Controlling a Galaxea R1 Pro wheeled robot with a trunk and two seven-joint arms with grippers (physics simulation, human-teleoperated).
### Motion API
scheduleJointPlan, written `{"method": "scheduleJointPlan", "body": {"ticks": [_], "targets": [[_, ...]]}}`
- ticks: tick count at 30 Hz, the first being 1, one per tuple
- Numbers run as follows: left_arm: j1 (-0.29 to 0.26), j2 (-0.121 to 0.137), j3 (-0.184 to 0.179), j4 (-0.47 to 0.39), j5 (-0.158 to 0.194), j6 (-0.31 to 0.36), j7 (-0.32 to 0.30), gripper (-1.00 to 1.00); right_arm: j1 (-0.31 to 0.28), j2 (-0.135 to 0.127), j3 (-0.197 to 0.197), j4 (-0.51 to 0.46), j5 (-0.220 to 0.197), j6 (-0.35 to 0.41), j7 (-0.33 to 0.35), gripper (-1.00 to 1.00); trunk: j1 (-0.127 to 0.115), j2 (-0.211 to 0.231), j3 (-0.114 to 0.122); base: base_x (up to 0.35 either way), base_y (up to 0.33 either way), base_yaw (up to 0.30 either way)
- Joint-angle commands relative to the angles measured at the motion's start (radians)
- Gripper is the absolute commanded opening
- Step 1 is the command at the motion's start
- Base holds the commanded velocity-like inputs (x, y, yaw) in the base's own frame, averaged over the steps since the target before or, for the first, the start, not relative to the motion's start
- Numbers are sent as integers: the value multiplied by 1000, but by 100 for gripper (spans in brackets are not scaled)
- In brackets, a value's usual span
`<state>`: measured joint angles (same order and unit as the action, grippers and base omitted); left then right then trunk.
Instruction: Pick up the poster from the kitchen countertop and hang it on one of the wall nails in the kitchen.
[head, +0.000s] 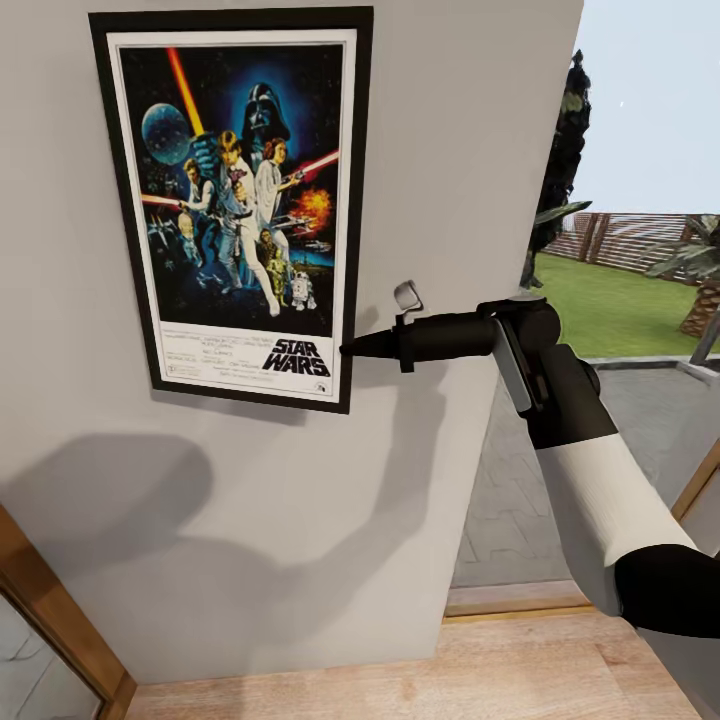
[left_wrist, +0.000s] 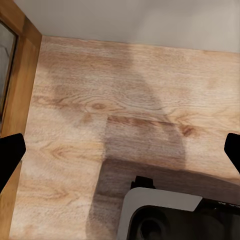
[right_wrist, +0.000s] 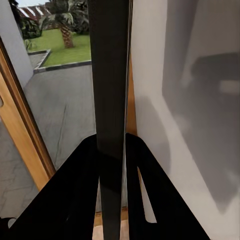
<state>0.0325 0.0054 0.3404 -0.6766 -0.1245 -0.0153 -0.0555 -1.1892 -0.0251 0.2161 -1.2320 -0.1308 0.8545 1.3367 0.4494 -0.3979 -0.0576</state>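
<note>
Right pincer (head: 352, 349) pinching poster (head: 240, 200) edge against wall (head: 460, 150); hanging step underway; next: confirming nail catch, then releasing.

Wooden floor (left_wrist: 100, 100), pale wall (left_wrist: 150, 20), robot base (left_wrist: 170, 215) (partly shadowed)

wall (head: 480, 150) blocks ahead, glass door to garden beside poster (head: 240, 200)

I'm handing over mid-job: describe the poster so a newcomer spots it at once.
Find the plain light-grey wall ahead, left of the glass door to the garden. Against it is the poster, an upright rectangle, its lower right edge pinched by the right gripper. Its thin black frame, white border and STAR WARS lettering mark it out.
</note>
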Motion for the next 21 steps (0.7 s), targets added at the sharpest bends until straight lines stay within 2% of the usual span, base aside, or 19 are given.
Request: {"method": "scheduleJointPlan", "body": {"ticks": [1,21], "targets": [[0,-1,5,-1,-10,-2,-6,100,-1,-1,2,0,-7,11,1,-100,1,-2,-2,0,0,0],[0,-1,5,-2,-10,-2,-6,100,0,-2,2,-1,-7,10,1,-100,1,-2,-2,0,0,0]]}}
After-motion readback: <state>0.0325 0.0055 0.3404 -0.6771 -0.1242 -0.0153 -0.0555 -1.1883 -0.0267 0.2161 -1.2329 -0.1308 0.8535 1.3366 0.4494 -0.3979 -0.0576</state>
